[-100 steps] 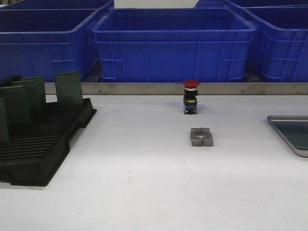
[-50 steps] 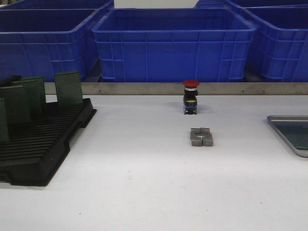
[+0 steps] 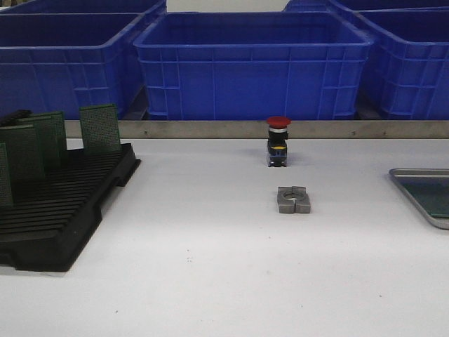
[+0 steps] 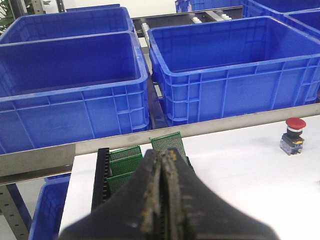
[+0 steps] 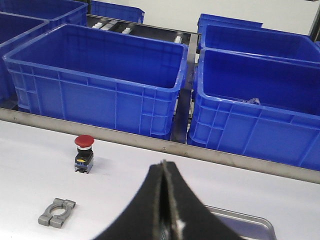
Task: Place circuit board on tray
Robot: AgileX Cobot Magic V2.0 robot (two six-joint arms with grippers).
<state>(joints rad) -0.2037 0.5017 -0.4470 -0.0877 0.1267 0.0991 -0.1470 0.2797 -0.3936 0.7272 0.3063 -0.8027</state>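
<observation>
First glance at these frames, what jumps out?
The row of big blue crates behind the metal rail dominates the back. On the white table, a red-capped push button stands mid-table with a small grey metal clamp just in front of it. Green circuit boards stand upright in the black slotted rack at far left, and the grey tray sits at the right edge.
</observation>
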